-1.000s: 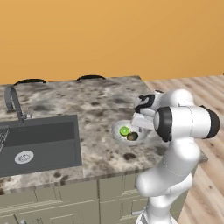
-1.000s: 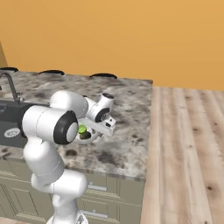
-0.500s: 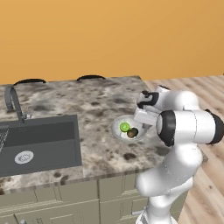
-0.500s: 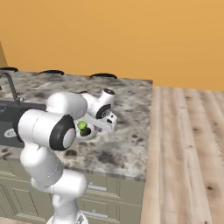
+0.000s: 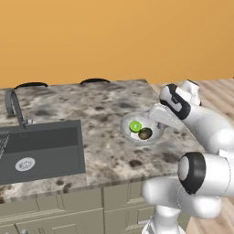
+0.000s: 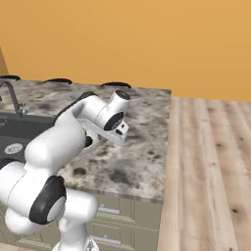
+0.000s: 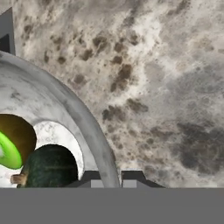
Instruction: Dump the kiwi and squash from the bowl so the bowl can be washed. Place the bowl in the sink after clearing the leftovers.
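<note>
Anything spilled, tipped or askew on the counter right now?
Nothing is spilled. The bowl is held up off the granite counter, tipped a little, with the kiwi and squash inside. The pincer is shut on the bowl's rim. The sink looks undisturbed.

The bowl (image 7: pixel 65 109), kiwi (image 7: pixel 13 140) and squash (image 7: pixel 50 168) run past the hand view's edge.

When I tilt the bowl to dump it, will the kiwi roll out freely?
Probably not: the kiwi is a cut half with a flat face, but sits loose beside the squash in the glossy bowl. The shallow wall should barely hold it. Likely it slides rather than rolls.
</note>
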